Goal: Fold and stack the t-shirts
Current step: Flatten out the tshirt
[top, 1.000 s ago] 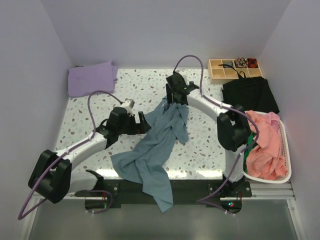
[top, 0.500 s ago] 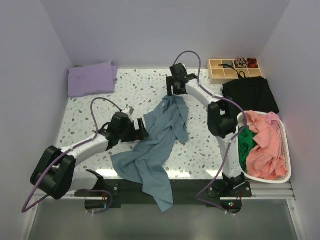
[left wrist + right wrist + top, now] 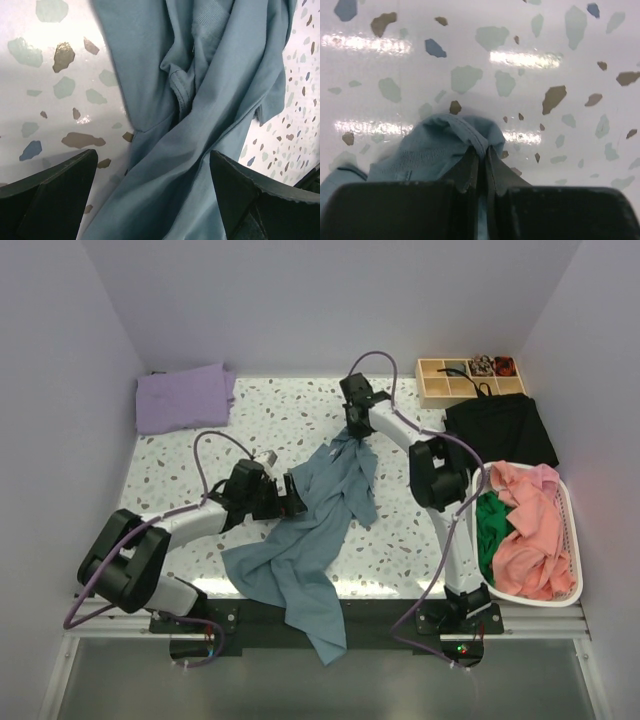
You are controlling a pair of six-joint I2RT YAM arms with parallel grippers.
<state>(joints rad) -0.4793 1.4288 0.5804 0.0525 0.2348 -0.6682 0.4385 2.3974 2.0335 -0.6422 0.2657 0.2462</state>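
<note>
A large slate-blue t-shirt [image 3: 320,530] lies crumpled down the middle of the table, its lower end hanging over the near edge. My right gripper [image 3: 352,436] is shut on the shirt's far hem; the right wrist view shows the blue hem [image 3: 455,131] pinched between the closed fingers [image 3: 470,167]. My left gripper [image 3: 297,502] is open at the shirt's left side, its two fingers [image 3: 50,190] spread wide over a fold of the blue cloth [image 3: 200,125]. A lavender-purple t-shirt [image 3: 184,397] lies folded at the far left corner.
A white basket [image 3: 572,540] at the right holds salmon-pink [image 3: 530,530] and green cloth [image 3: 490,525]. A black cloth [image 3: 500,430] lies behind it. A wooden compartment tray [image 3: 468,380] stands at the far right. Walls close in the table.
The right gripper has moved down and closed on the blue shirt's far hem. The left gripper has moved down a little at the shirt's left side, still open.
</note>
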